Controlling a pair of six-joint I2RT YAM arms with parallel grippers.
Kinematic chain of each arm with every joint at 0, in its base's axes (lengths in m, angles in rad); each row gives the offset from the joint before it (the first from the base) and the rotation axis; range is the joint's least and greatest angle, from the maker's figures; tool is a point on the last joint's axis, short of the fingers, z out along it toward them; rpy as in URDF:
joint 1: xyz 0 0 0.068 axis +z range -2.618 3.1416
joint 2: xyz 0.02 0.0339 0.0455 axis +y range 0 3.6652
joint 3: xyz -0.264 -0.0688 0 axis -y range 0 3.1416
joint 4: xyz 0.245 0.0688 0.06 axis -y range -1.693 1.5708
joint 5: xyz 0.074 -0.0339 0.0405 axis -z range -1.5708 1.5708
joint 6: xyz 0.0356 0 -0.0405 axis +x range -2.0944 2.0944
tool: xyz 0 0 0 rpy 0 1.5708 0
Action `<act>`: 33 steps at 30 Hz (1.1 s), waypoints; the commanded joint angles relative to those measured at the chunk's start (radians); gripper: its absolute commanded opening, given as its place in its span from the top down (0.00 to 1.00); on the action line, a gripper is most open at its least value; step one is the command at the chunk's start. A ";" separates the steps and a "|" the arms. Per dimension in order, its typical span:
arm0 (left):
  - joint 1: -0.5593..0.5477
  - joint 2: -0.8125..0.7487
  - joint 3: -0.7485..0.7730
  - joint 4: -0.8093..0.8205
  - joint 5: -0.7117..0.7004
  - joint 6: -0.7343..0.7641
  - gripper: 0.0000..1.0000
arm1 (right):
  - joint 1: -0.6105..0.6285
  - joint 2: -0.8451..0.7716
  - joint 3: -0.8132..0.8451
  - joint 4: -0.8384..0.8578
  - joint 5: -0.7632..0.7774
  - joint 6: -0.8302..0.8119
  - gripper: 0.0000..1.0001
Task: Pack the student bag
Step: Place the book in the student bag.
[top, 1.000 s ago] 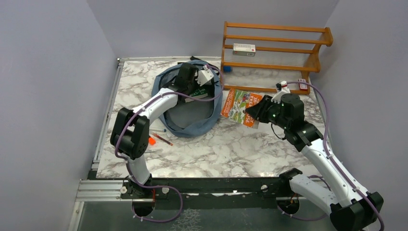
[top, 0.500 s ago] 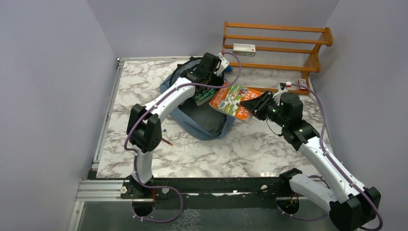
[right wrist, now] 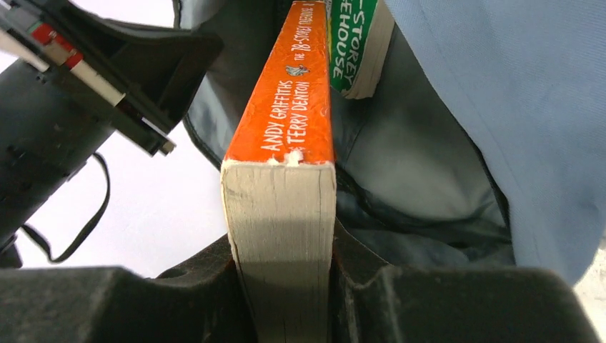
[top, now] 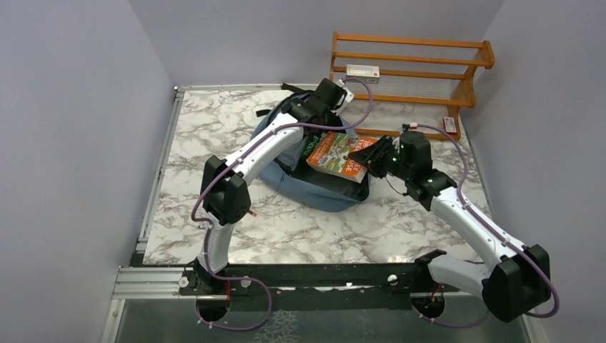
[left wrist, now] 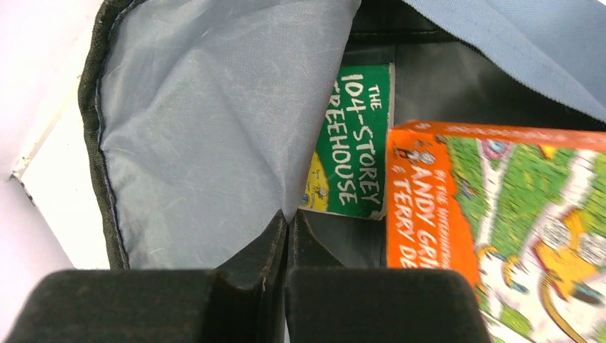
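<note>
item: blue bag point(top: 323, 190), lay upper centre of the top view on marble table point(top: 207, 136), mouth open. left gripper point(left wrist: 286, 223) pressed together on its grey lining edge. right gripper point(right wrist: 283, 261) pinched orange book point(right wrist: 286, 121), front end inside the mouth beside green book point(left wrist: 355, 136).

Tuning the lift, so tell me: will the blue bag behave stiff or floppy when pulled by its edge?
Probably floppy: the student bag sags in creased folds from its pinched lining. Likely light itself, though the green book inside adds weight.

robot lab, grey-walled marble table point(top: 321, 221)
</note>
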 commanded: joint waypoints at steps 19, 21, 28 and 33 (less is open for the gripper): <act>-0.036 -0.018 0.118 -0.090 0.107 -0.115 1.00 | 0.096 0.363 0.086 0.518 0.043 0.083 0.99; -0.039 -0.016 0.121 -0.097 0.117 -0.117 1.00 | 0.114 0.420 0.087 0.571 0.084 0.095 0.99; -0.046 -0.023 0.117 -0.106 0.134 -0.117 1.00 | 0.146 0.599 0.135 0.735 0.174 0.099 0.99; -0.050 -0.030 0.116 -0.106 0.148 -0.121 1.00 | 0.151 0.703 0.184 0.804 0.241 0.105 0.99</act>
